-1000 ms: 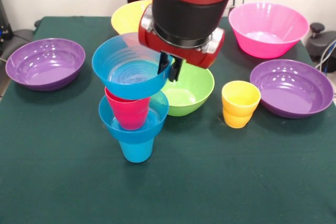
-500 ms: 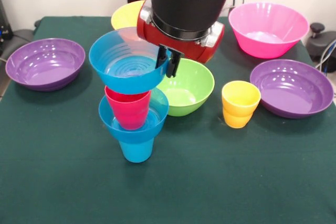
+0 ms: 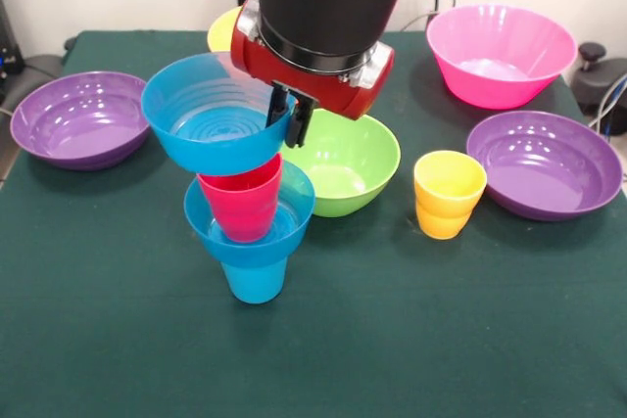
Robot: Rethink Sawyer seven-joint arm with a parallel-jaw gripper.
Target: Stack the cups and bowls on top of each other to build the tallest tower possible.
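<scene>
The tower stands at the centre-left: a blue cup (image 3: 254, 281) at the bottom, a small blue bowl (image 3: 251, 235) on it, and a red cup (image 3: 241, 205) in that bowl. My gripper (image 3: 291, 116) is shut on the right rim of a second small blue bowl (image 3: 210, 125). It holds this bowl tilted just above the red cup and offset to the left. I cannot tell whether the bowl touches the cup. A yellow cup (image 3: 449, 193) stands to the right.
A lime green bowl (image 3: 348, 163) sits right behind the tower. Purple bowls lie at the far left (image 3: 83, 116) and right (image 3: 545, 163). A pink bowl (image 3: 501, 52) is at the back right. A yellow-orange bowl (image 3: 222, 34) is mostly hidden behind the arm.
My gripper has carried the held blue bowl to the left and slightly up over the red cup. The tower and the other bowls have not moved.
</scene>
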